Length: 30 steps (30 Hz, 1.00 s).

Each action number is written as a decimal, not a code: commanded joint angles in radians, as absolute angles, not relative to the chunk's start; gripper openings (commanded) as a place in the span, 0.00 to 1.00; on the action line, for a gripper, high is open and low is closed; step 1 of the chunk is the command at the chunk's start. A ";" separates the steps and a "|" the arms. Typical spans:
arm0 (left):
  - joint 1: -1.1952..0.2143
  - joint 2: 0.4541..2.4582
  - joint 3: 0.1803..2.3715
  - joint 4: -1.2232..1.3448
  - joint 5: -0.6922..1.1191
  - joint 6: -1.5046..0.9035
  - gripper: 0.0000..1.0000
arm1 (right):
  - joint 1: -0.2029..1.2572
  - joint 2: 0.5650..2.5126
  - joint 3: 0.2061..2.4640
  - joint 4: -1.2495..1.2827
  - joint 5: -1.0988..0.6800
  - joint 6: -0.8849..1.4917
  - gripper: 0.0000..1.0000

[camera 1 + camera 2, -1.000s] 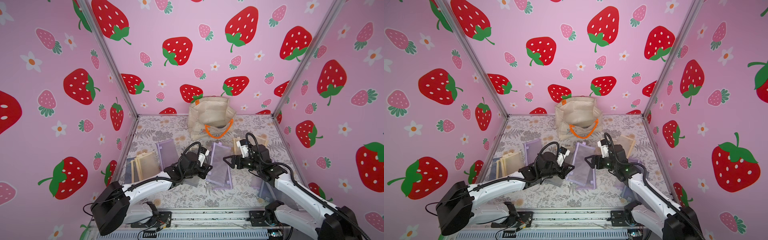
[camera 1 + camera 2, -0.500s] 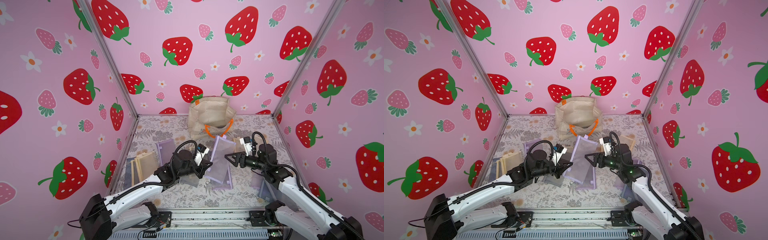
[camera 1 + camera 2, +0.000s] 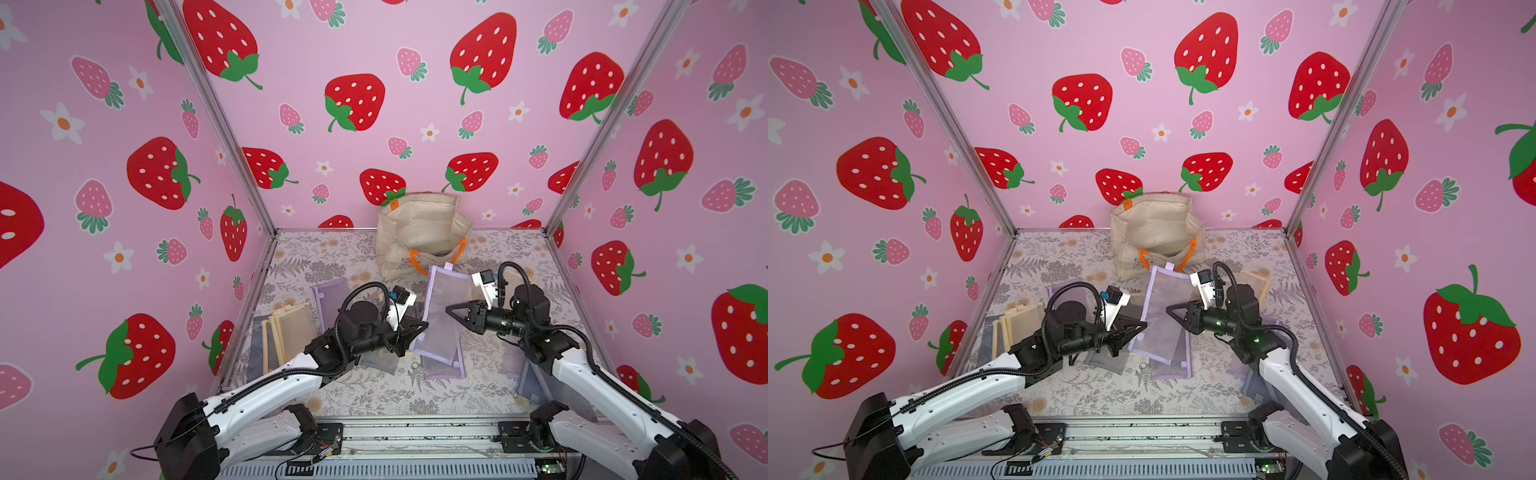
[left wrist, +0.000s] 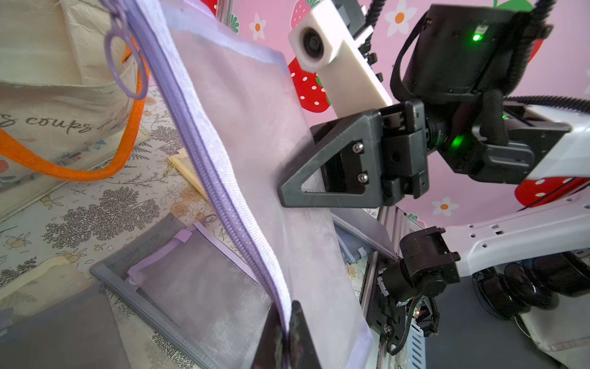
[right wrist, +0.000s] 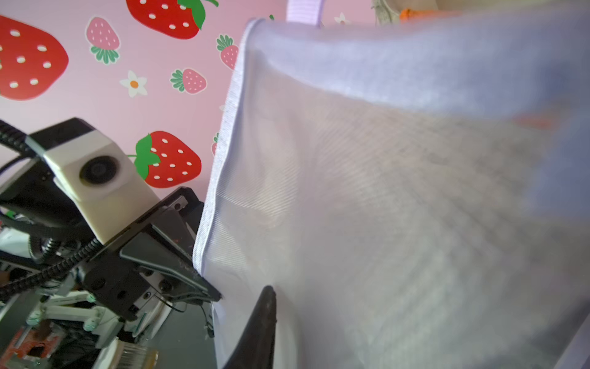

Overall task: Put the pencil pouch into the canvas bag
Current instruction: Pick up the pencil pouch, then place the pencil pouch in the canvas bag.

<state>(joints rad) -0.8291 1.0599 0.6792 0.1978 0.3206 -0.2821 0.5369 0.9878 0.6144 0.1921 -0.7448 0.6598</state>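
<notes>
Lilac mesh pencil pouch (image 3: pixel 436 316) (image 3: pixel 1163 316), held clear of the desk (image 3: pixel 374 395) and nearly upright by the left pincer. See-through, with nothing visible inside and no legible writing on it. Zip along one long edge, with a ring pull (image 4: pixel 127 64) at the end nearest the canvas bag.

Left pincer (image 3: pixel 419 328) (image 4: pixel 287 335) pressed together on the zip edge above the pouch's lower corner. Right pincer (image 3: pixel 451 309) (image 4: pixel 287 191) closing on the opposite edge, not yet pinching the mesh.

Just beyond both pincer tips, the canvas bag (image 3: pixel 419 228) (image 4: pixel 48 105) with orange handles (image 3: pixel 415 262), mouth turned toward the pincers, contents not discernible. Cursive print on its side, only "coups" readable.

Below the pincers, flat on the desk: another lilac pouch (image 3: pixel 444 368) and a grey pouch (image 4: pixel 64 329). Out past the left pincer's outer side, cream pouches (image 3: pixel 291 332).
</notes>
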 commanded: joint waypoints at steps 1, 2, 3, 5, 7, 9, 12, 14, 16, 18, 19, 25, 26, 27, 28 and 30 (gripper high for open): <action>-0.819 1.056 0.676 0.226 0.300 -0.286 0.00 | 0.546 0.980 0.659 0.227 -0.766 0.632 0.05; -0.817 1.056 0.677 0.218 0.291 -0.288 0.00 | 0.546 0.977 0.668 0.212 -0.762 0.617 0.00; -0.810 1.056 0.679 0.209 0.275 -0.291 0.00 | 0.546 0.974 0.678 0.192 -0.752 0.599 0.00; -0.798 1.055 0.682 0.183 0.242 -0.299 0.00 | 0.545 0.974 0.721 0.132 -0.735 0.554 0.00; -0.778 1.059 0.688 0.140 0.207 -0.312 0.13 | 0.545 0.986 0.810 -0.019 -0.684 0.449 0.00; -0.747 1.070 0.698 0.081 0.194 -0.328 0.32 | 0.545 1.028 0.968 -0.249 -0.572 0.288 0.00; -0.687 1.078 0.679 0.041 0.188 -0.369 0.58 | 0.545 1.121 1.197 -0.463 -0.431 0.094 0.00; -0.649 1.060 0.646 0.044 0.196 -0.402 0.75 | 0.543 1.192 1.339 -0.534 -0.359 -0.006 0.00; -0.620 1.033 0.625 0.032 0.195 -0.409 0.80 | 0.543 1.262 1.470 -0.581 -0.302 -0.091 0.00; -0.600 0.997 0.603 0.029 0.197 -0.410 0.85 | 0.545 1.338 1.592 -0.616 -0.273 -0.191 0.00; -0.591 0.977 0.593 0.028 0.201 -0.412 0.88 | 0.545 1.373 1.638 -0.620 -0.263 -0.238 0.00; -0.568 0.924 0.558 0.026 0.217 -0.410 0.95 | 0.545 1.605 1.904 -0.645 -0.161 -0.598 0.00; -0.565 0.919 0.551 0.034 0.224 -0.412 0.95 | 0.545 1.632 1.923 -0.637 -0.162 -0.648 0.00; -0.565 0.914 0.542 0.042 0.231 -0.415 0.95 | 0.545 1.657 1.939 -0.625 -0.168 -0.705 0.00; -0.563 0.912 0.536 0.051 0.236 -0.419 0.95 | 0.545 1.678 1.948 -0.611 -0.176 -0.756 0.00; -0.560 0.905 0.525 0.063 0.247 -0.422 0.94 | 0.545 1.722 1.971 -0.593 -0.186 -0.839 0.00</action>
<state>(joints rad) -0.5674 0.9165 0.5411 0.0334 0.2207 -0.4110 0.5453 1.6833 1.9278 -0.5789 -0.1905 -0.5831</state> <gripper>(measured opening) 0.945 0.049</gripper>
